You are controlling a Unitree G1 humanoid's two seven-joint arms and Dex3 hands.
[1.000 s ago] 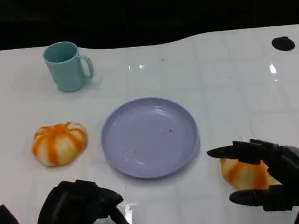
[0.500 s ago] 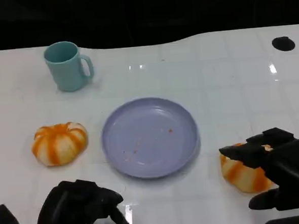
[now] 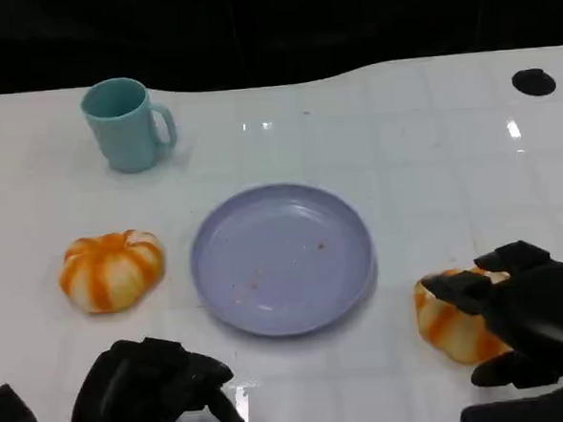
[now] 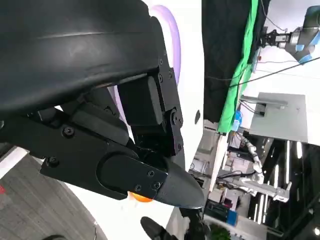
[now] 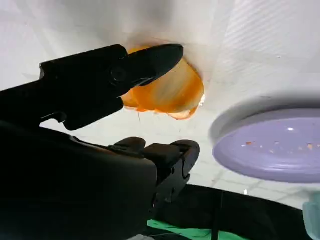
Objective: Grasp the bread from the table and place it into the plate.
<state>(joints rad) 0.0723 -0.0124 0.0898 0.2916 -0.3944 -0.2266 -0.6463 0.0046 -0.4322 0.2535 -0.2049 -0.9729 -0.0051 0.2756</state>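
- My left robot hand [image 3: 149, 396] sits nearest me at the table's [image 3: 430, 144] front edge, fingers curled in, holding nothing.
- My right robot hand [image 3: 523, 325] is set around the bread [image 3: 451, 325] at the front right. Fingers lie over its top and a thumb is beside it. The right wrist view shows a finger against the crust, but I cannot tell whether the grip has fully closed.
- That bread rests on the table, just beside the plate's [image 3: 358, 292] right rim, so I judge the grasp underway. The lift and placing are left to do.
- The plate, mid-table, holds only a few crumbs.
- A second bread [image 3: 111, 269] lies left of the plate, untouched.
- Farthest back stands a teal mug [image 3: 123, 123].
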